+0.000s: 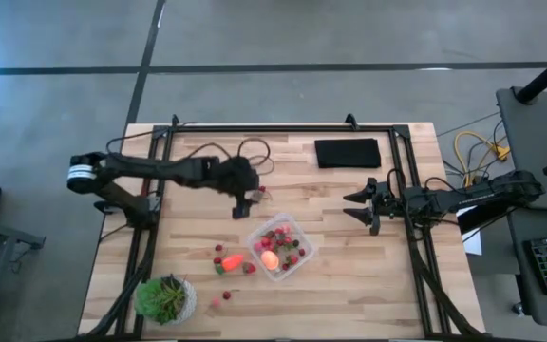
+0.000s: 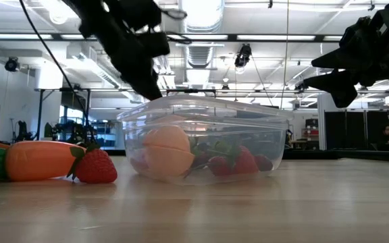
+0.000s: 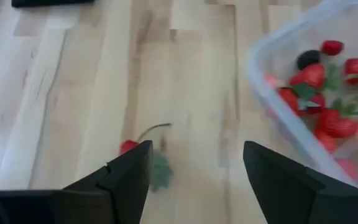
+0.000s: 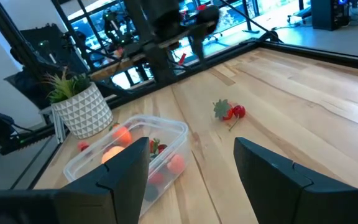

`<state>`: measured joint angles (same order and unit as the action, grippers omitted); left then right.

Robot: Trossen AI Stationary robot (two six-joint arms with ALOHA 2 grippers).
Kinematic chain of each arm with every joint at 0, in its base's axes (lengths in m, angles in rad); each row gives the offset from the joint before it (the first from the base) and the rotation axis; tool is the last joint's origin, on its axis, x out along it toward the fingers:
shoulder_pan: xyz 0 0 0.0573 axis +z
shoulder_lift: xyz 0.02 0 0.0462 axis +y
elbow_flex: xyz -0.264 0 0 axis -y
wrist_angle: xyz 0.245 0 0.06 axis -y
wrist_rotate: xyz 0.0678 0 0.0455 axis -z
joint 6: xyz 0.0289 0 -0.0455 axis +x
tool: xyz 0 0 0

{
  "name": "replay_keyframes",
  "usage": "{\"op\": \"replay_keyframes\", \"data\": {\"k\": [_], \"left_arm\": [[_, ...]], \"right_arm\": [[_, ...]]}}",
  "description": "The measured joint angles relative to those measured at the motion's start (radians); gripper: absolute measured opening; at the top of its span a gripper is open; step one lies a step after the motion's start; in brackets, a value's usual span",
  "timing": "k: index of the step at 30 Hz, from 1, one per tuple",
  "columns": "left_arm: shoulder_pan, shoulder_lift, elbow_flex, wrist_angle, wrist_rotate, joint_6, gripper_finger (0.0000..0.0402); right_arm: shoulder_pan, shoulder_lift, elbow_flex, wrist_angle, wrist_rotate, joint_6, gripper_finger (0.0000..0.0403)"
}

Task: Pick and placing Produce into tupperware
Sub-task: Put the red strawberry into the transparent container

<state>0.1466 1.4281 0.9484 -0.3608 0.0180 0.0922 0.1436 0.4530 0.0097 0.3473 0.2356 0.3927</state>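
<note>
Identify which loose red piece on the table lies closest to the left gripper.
The lone stemmed, leafy red piece, right by the left gripper, on the container's black-pad side. The other loose red pieces lie past the container, toward the potted plant.

Red strawberries (image 1: 280, 239), orange carrot (image 1: 233, 260), clear tupperware (image 1: 301, 228), perhaps black pad (image 1: 348, 152)

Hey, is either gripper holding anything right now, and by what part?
Nothing is held. The left gripper is open above a loose red piece; the right gripper is open and empty.
</note>
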Motion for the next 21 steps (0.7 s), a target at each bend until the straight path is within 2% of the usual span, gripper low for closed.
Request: {"op": "replay_keyframes", "data": {"k": [3,6,10,21], "left_arm": [[0.070,0.036,-0.005,-0.002,0.056,0.027,0.0237],[0.098,0.076,-0.007,0.003,0.061,0.059,0.0237],[0.101,0.129,-0.002,0.012,0.070,0.131,0.0237],[0.101,0.261,0.019,0.084,0.068,0.125,0.0237]], "right_arm": [[0.000,0.000,0.000,0.000,0.000,0.000,0.0226],[0.000,0.000,0.000,0.000,0.000,0.000,0.0226],[0.000,0.000,0.000,0.000,0.000,0.000,0.0226],[0.000,0.000,0.000,0.000,0.000,0.000,0.0226]]}}
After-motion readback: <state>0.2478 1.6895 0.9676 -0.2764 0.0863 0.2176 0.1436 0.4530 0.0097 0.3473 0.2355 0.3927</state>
